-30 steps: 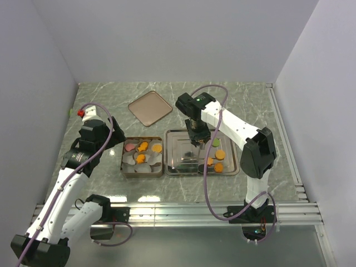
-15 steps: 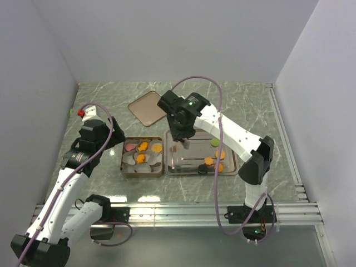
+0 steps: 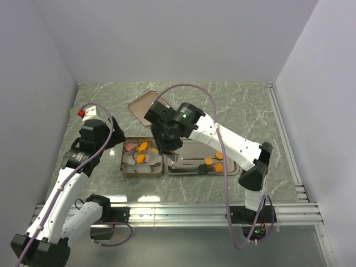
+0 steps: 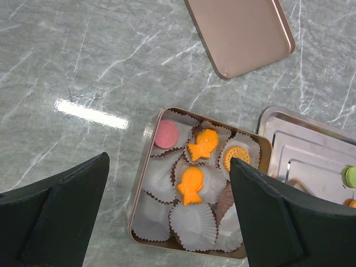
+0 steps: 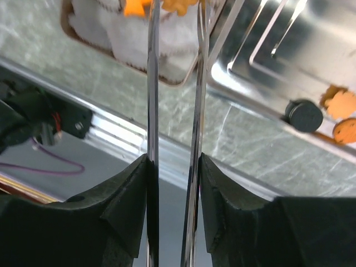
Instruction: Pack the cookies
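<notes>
The gold tin [image 4: 146,183] with white paper cups holds a pink cookie [image 4: 166,134], two orange fish cookies [image 4: 203,144] and a round orange one [image 4: 237,157]. More orange cookies [image 3: 218,167] and a dark one [image 5: 303,114] lie on the steel tray [image 3: 189,146]; a green one [image 4: 350,177] shows at its edge. My right gripper [image 5: 173,178] is shut on metal tongs [image 5: 153,111] and hangs over the tin's right side [image 3: 166,146]. An orange cookie [image 5: 179,4] shows between the tong tips. My left gripper [image 4: 167,233] is open and empty to the left of the tin.
The tin's lid [image 3: 149,107] lies flat behind the tin and tray. The aluminium rail [image 3: 183,212] runs along the near table edge. White walls close in the left, back and right sides.
My right arm has swung left from over the steel tray to over the tin's right edge, carrying the tongs. The left arm has not moved.
</notes>
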`<control>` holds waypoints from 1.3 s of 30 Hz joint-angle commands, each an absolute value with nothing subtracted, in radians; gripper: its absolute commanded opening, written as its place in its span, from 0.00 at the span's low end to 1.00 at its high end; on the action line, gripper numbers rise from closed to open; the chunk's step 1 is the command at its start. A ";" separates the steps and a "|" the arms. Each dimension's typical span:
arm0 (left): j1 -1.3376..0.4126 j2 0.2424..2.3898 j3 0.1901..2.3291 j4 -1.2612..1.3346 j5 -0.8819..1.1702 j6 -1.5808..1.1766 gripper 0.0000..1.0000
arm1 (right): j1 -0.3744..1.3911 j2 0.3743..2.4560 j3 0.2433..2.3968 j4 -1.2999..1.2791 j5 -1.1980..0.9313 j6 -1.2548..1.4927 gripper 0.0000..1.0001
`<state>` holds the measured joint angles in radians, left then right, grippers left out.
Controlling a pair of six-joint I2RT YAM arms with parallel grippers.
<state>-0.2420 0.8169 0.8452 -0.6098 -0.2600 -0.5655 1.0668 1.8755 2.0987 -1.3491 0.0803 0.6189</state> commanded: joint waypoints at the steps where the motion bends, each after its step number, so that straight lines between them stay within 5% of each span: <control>1: -0.245 0.818 0.850 -0.588 -0.255 -0.569 0.95 | 1.107 1.813 2.045 -1.385 0.048 0.637 0.46; 9: -0.245 0.816 0.851 -0.588 -0.256 -0.569 0.96 | 1.134 1.795 1.939 -1.332 0.026 0.657 0.46; 19: -0.245 0.813 0.851 -0.591 -0.259 -0.571 0.96 | 1.134 1.896 2.089 -1.390 0.074 0.626 0.46; 39: -0.245 0.818 0.853 -0.589 -0.256 -0.569 0.95 | 1.131 1.921 2.063 -1.405 0.097 0.615 0.51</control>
